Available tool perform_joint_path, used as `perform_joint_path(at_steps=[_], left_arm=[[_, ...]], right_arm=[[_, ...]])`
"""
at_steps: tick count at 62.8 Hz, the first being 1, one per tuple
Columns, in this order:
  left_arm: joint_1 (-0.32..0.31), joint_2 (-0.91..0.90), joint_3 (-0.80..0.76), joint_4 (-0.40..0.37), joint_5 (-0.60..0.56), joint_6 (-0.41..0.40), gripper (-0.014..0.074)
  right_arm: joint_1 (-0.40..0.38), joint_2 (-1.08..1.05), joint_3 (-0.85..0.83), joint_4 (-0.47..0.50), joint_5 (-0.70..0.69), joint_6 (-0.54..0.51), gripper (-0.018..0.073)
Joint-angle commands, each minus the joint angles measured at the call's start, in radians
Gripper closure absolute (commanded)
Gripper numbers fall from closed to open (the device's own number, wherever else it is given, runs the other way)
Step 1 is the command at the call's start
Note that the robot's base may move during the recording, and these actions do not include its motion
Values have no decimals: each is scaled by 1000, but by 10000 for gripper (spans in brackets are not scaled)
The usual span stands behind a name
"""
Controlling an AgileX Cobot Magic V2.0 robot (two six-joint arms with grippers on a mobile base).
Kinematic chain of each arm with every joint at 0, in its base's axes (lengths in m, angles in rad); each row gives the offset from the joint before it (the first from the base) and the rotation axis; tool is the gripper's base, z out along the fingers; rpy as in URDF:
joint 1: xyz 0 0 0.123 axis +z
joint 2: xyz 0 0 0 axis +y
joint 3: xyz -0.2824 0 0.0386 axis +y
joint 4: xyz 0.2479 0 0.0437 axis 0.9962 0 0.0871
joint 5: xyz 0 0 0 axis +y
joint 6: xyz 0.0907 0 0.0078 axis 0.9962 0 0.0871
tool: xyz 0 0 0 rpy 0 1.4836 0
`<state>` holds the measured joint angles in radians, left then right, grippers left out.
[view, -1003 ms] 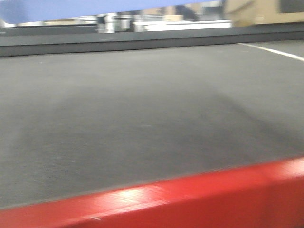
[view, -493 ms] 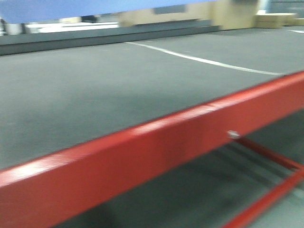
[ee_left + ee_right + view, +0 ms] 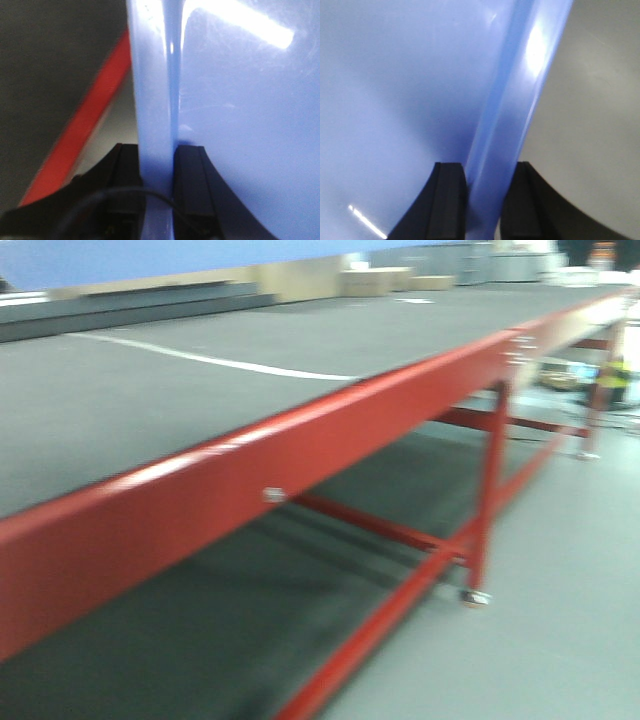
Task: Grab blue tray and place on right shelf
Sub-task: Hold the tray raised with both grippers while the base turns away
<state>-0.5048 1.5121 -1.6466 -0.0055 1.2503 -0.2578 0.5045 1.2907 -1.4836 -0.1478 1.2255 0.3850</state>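
The blue tray (image 3: 150,258) shows as a light blue band along the top edge of the front view, held up in the air. In the left wrist view my left gripper (image 3: 157,165) is shut on the tray's left rim (image 3: 152,100), with the tray's inside (image 3: 240,125) to the right. In the right wrist view my right gripper (image 3: 486,185) is shut on the tray's right rim (image 3: 515,100), with the tray's inside (image 3: 395,100) to the left. The right shelf is out of view.
A long table with a dark grey top (image 3: 200,380) and red frame (image 3: 300,440) runs diagonally across the front view, with red legs (image 3: 490,490) and crossbars below. Grey floor (image 3: 560,620) lies at the right. Cardboard boxes (image 3: 370,280) stand at the back.
The front view has swung to the right: the table's red edge moved from the bottom of the frame to a diagonal, and its legs and the floor came into view. The tray stays at the top.
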Motion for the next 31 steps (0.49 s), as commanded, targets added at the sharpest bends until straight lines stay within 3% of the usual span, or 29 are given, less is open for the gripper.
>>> perform_joint_path(at_steps=[1,31], left_arm=[[-17,-35,-22,-6,89,33,645],[-17,-35,-22,-6,87,33,645]], right_arm=[[9,-35,-28,10,-102,-26,502],[9,-35,-28,10,-102,-26,502]])
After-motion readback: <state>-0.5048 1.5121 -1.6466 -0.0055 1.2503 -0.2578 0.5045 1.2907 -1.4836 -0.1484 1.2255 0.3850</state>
